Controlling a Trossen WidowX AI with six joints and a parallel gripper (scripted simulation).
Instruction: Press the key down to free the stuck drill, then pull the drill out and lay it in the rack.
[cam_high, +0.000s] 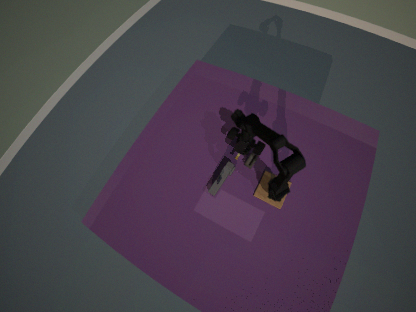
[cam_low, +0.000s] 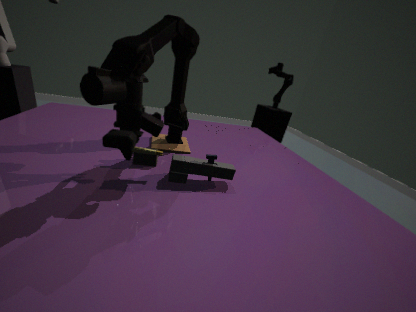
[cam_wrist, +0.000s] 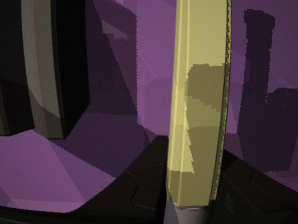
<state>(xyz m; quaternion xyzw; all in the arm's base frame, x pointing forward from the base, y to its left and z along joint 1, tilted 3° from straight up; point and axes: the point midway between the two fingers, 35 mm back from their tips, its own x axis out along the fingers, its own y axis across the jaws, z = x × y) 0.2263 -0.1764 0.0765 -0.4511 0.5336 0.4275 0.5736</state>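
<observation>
One drill (cam_high: 237, 156) (cam_low: 149, 151) (cam_wrist: 200, 105), yellow, clamped in the fingers (cam_high: 244, 146) (cam_low: 131, 154), beside the grey block (cam_high: 221, 179) (cam_low: 200, 167) on the purple bench (cam_high: 165, 210) (cam_low: 250, 240). Probably stiff, light; slick sides could twist. Grip near mid-length, keep it level.

The purple table (cam_high: 150, 200) (cam_low: 250, 240) (cam_wrist: 155, 90) carries 1 tan plate (cam_high: 262, 188) (cam_low: 185, 148) and 1 long block (cam_high: 221, 180) (cam_low: 190, 166) (grey, near the plate).
</observation>
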